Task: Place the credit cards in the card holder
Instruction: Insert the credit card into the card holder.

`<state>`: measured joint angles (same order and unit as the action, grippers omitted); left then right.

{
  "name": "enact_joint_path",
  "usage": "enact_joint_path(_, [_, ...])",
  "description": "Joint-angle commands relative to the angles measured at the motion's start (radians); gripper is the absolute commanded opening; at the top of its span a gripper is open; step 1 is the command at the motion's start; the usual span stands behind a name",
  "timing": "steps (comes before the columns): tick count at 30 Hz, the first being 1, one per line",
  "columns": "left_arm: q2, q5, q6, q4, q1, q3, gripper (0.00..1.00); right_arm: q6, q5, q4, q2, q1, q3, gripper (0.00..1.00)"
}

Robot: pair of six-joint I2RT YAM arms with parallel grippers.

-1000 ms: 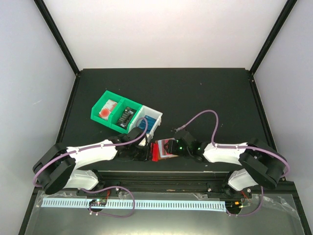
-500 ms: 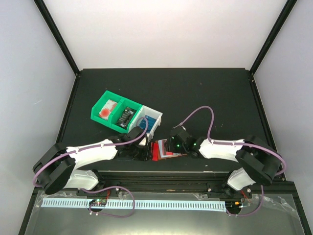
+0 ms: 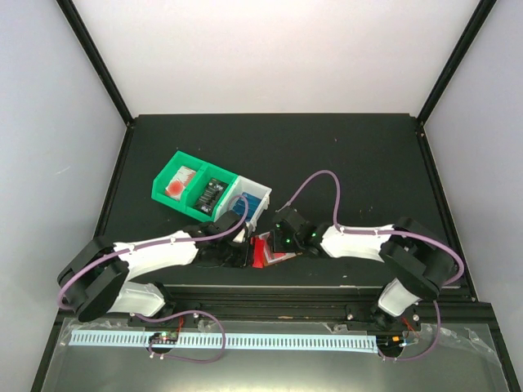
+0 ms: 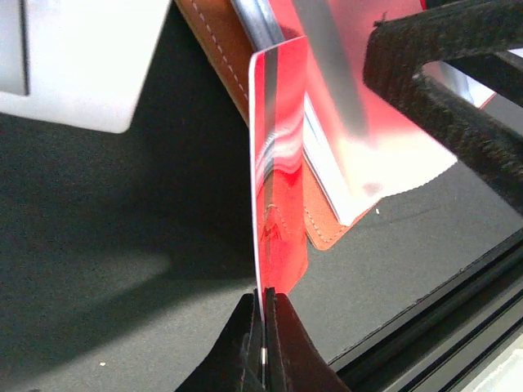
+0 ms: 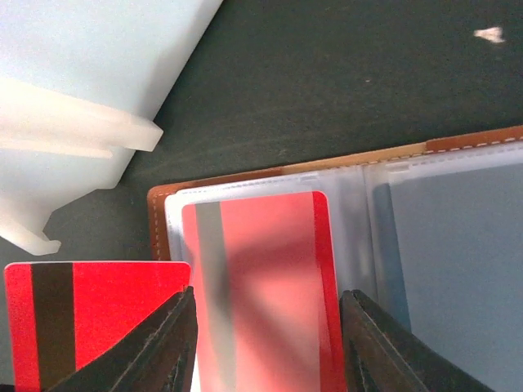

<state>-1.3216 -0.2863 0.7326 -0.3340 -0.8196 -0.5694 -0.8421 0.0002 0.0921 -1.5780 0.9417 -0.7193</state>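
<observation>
Left gripper (image 4: 263,322) — clamped on the red credit card (image 4: 278,155), which stands on edge against the open card holder (image 4: 214,57). Right gripper (image 5: 265,314) — jaws spread, shifted leftward over the holder's clear pocket, likely steadying it for insertion.

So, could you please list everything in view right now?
table: 1, black, beneath everything
green bin: 1, green, left of centre
white bin: 1, white, beside the green bin
card holder: 1, brown, open, near the front edge
credit cards: 5; red-and-white and black in green bin, blue in white bin, red in holder's pocket, red upright in left gripper
left gripper: 1, black, shut on that red card
right gripper: 1, black, open above the holder
</observation>
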Motion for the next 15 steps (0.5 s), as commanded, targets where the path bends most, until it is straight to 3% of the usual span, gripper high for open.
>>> enact_joint_path(1, [-0.015, 0.085, -0.006, -0.06, -0.003, -0.011, 0.02, 0.052, -0.006, 0.051, -0.051, 0.041, -0.055, 0.49])
enact_joint_path(7, [0.031, 0.08, -0.008, -0.058, -0.004, -0.01, 0.02, 0.011, 0.093, 0.098, 0.012, 0.049, -0.052, 0.5])
enact_joint_path(15, [0.2, -0.006, -0.051, 0.024, -0.003, -0.01, 0.02, -0.031, 0.237, 0.116, 0.28, 0.047, 0.033, 0.58])
